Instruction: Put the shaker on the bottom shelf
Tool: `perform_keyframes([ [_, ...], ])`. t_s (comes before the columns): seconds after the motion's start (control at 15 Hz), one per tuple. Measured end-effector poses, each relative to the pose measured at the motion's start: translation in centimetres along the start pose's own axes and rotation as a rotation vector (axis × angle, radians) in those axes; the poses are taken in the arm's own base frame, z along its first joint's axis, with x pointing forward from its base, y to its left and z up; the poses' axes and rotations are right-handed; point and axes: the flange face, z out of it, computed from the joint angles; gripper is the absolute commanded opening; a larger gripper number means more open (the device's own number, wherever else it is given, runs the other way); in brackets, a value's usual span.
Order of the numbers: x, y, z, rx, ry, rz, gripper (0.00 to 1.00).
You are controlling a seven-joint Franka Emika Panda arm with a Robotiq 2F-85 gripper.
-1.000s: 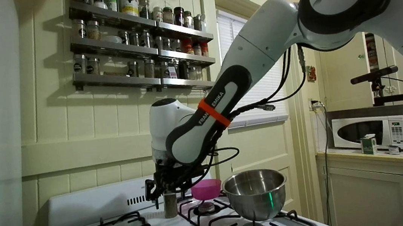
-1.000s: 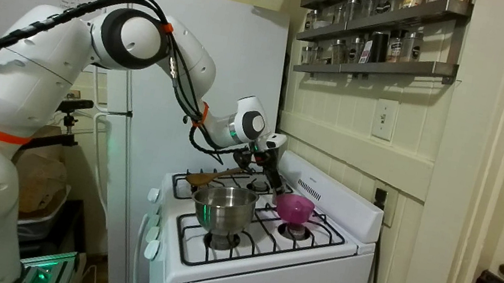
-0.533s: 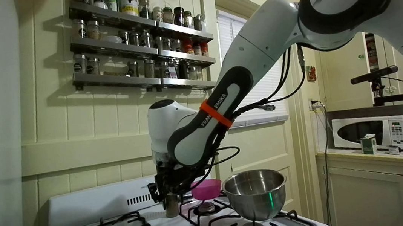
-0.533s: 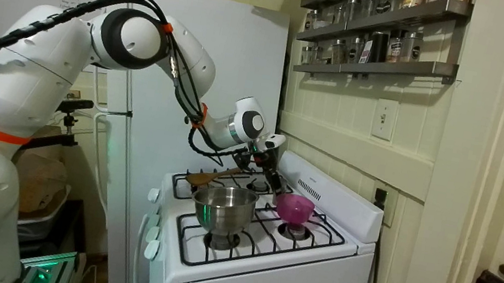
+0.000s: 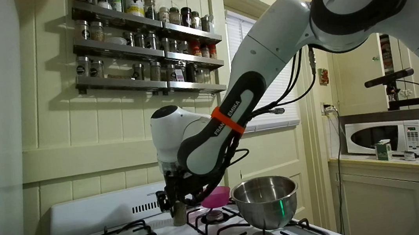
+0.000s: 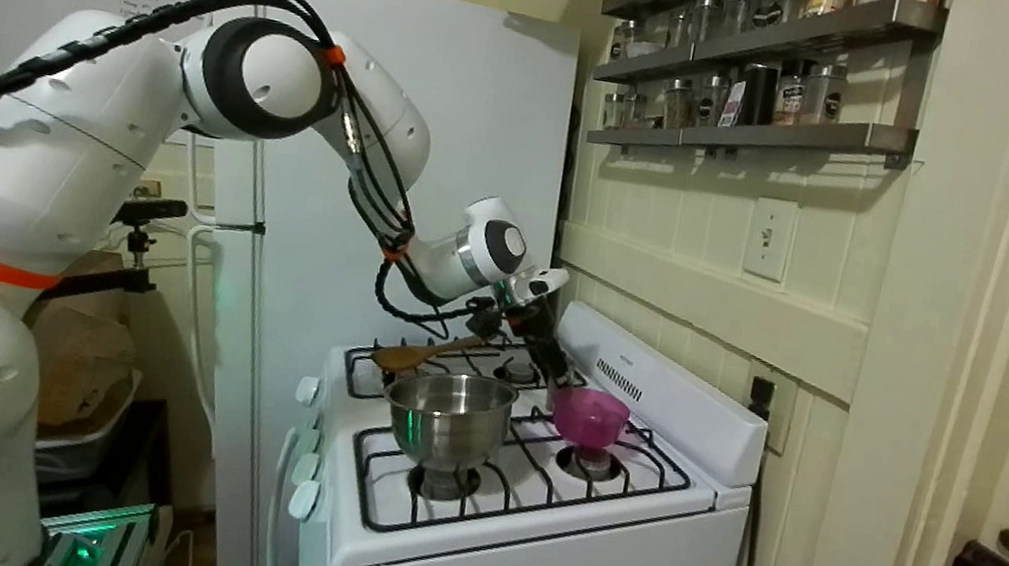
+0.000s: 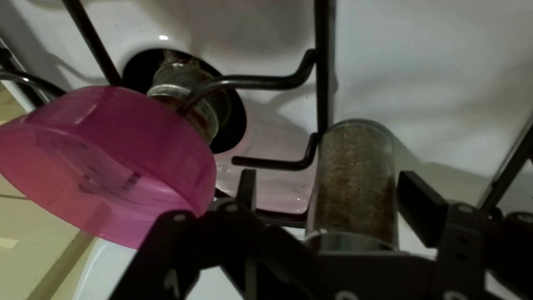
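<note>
Fingers spread wide, a Franka Panda arm brackets an upright, clear-walled shaker on the white stove counter, a pose that suggests a grasp to come, not one secured. The shaker sits off-center between the fingers, just beside the one farther from a translucent pink bowl; whether shaker and finger touch cannot be told. The shaker's place on the flat strip between burner grates likely serves for steadiness, since spaced bars would give so slim a base poor footing. The pink bowl, perched on a grate just outside the opposite finger, probably leaves little sideways room there. Only the wrist view clearly reveals the shaker's brown contents and the gap on its bowl side; in an exterior view, the pink bowl masks most of the shaker. A steel mixing bowl, farther from the fingers, appears in both exterior views but not from the wrist. Both exterior views alone show the destination: the bottom shelf, well above the fingers and lined with spice jars, among which room would have to be found.
</note>
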Motion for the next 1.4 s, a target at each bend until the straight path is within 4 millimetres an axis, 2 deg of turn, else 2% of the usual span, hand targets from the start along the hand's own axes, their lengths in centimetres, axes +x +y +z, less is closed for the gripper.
perform_keyframes([
  [0.07,0.0,0.0,0.0,-0.008,0.013,-0.011,0.61],
  [0.13,0.0,0.0,0.0,-0.015,0.027,-0.019,0.59],
  [0.4,0.2,-0.7,-0.7,-0.017,0.065,-0.037,0.28],
  [0.67,0.1,-1.2,-1.1,-0.008,0.076,-0.042,0.24],
  [1.2,0.4,-1.2,-1.2,0.000,0.080,-0.042,0.24],
  [1.4,1.1,-1.4,-3.3,0.009,0.098,-0.036,0.24],
])
